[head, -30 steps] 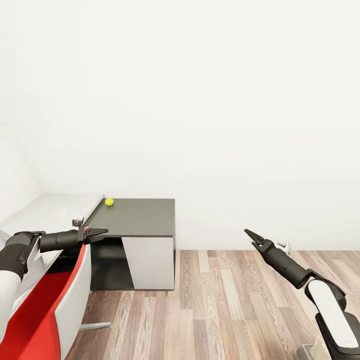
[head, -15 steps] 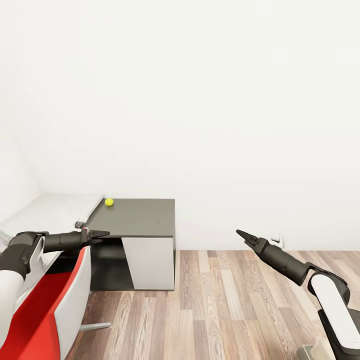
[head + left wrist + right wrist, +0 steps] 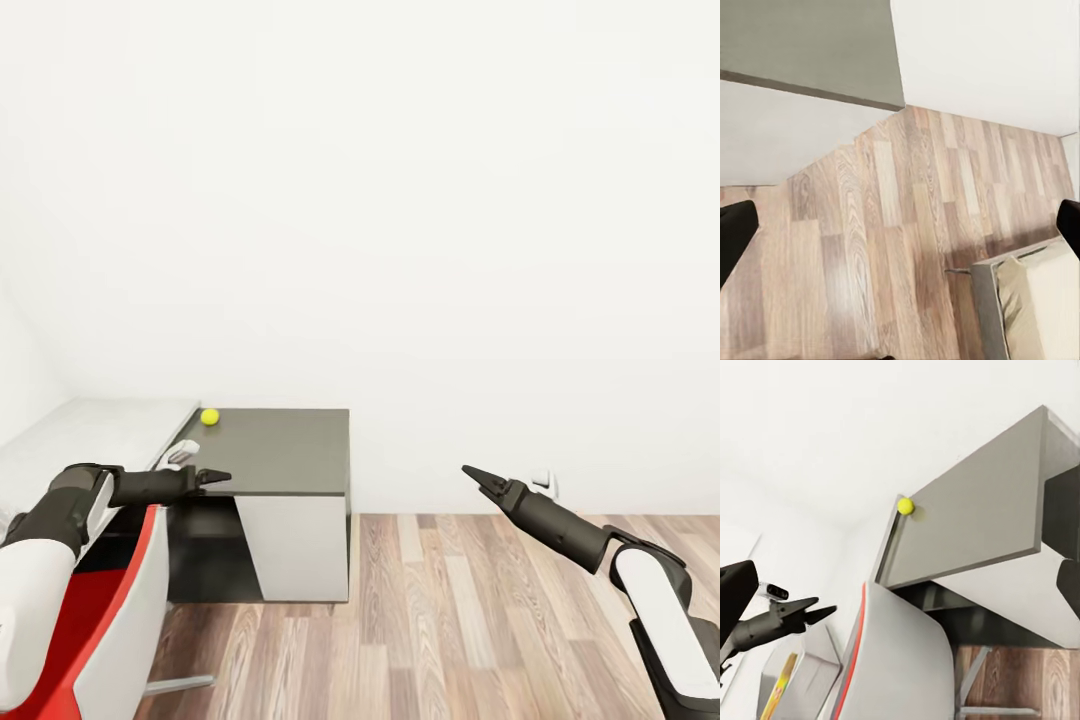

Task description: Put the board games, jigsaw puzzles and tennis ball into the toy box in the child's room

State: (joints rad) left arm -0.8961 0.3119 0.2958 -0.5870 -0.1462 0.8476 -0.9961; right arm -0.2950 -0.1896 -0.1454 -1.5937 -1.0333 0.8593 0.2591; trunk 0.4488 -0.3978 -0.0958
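The tennis ball (image 3: 209,416) (image 3: 904,505), small and yellow-green, rests on the dark grey end of the table (image 3: 280,450) (image 3: 975,517), beside the seam with the pale grey top (image 3: 100,425). My left gripper (image 3: 215,477) (image 3: 900,229) hovers at the table's front edge, a little short of the ball, with nothing in it; its fingers (image 3: 735,232) stand wide apart. My right gripper (image 3: 470,473) (image 3: 902,581) hangs open and empty over the wood floor, right of the table. In the right wrist view a grey bin-like shape (image 3: 810,675) holds a flat yellow-edged thing; I cannot tell what it is.
A red-and-white chair (image 3: 120,610) (image 3: 900,660) stands at the table's front, under my left arm. A white drawer front (image 3: 295,545) closes the table's right end. Wood floor (image 3: 480,620) stretches to the right along a white wall. A cream bed corner (image 3: 1035,300) shows over the floor.
The head view has shifted slightly. My left gripper has reached further right, toward the table edge. My right gripper has swung left, nearer the table.
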